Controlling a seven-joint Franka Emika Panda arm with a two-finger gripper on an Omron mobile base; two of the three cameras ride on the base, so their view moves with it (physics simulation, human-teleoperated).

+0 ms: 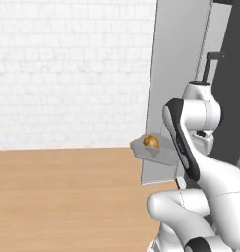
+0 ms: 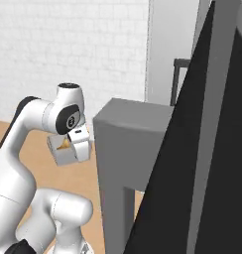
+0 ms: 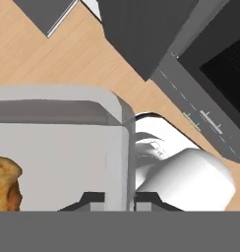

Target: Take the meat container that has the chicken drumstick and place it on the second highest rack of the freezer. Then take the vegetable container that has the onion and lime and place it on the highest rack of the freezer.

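My gripper [image 3: 119,199] is shut on the side wall of the grey meat container [image 3: 58,147], which hangs in the air above the wooden floor. The golden-brown chicken drumstick [image 3: 6,189] lies inside it. From the left base the container [image 1: 154,151] with the drumstick [image 1: 151,141] sticks out left of my forearm, in front of the freezer's tall grey door [image 1: 176,74] with its dark bar handle [image 1: 208,66]. From the right base the hand [image 2: 78,145] holds the container [image 2: 62,153] at shoulder height. The vegetable container with the onion and lime is out of view.
A grey box-shaped body [image 2: 128,134] stands just right of the held container, with a large dark panel [image 2: 212,163] beyond it. Wooden floor [image 1: 63,197] and a white brick wall [image 1: 68,69] lie to the left.
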